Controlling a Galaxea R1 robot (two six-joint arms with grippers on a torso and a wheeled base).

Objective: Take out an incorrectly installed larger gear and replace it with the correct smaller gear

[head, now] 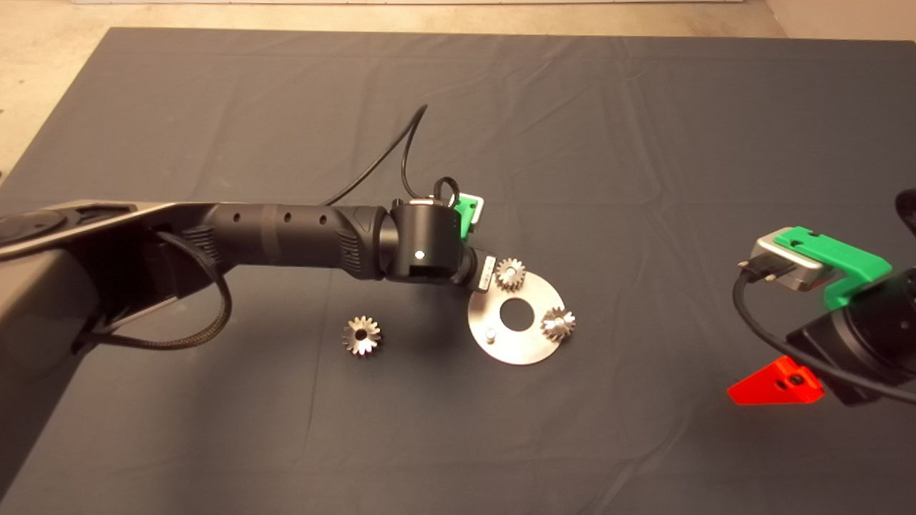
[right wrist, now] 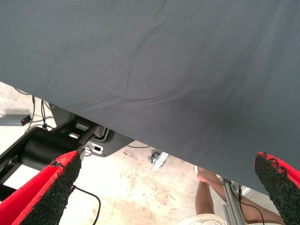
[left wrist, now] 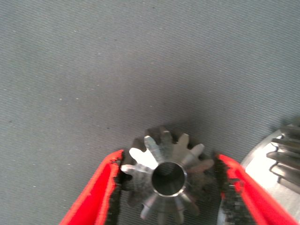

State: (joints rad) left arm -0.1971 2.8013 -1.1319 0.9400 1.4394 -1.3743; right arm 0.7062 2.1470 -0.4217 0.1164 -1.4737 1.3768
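Reaching in from the left edge of the dark mat [head: 644, 143], the left arm [head: 286, 232] holds the left gripper [left wrist: 166, 187] beside the upper-left rim of a round steel plate [head: 522, 343] near the mat's centre; in the left wrist view its two red fingers [left wrist: 93, 197] stand on either side of a smaller gear [left wrist: 164, 178], pads touching or just beside the teeth, with the gear's bore facing the camera, so its axis runs upright from the mat. The head view shows another gear [head: 510, 274] at the plate's top edge, partly beside the wrist housing. A second gear [head: 558, 323] sits on the plate's right rim, past the central hole, and a small bare pin [head: 490, 334] rises at the lower left. The larger gear [head: 362, 335], with long pointed teeth, lies flat on the mat left of the plate and well apart from it, hole upward. Bare mat extends widely below and to the right of the plate. The right gripper [head: 776, 383] waits at the lower right edge, fingers [right wrist: 51, 192] spread wide, its wrist view showing the mat's border, floor, and a person's leg [right wrist: 211, 197] beyond
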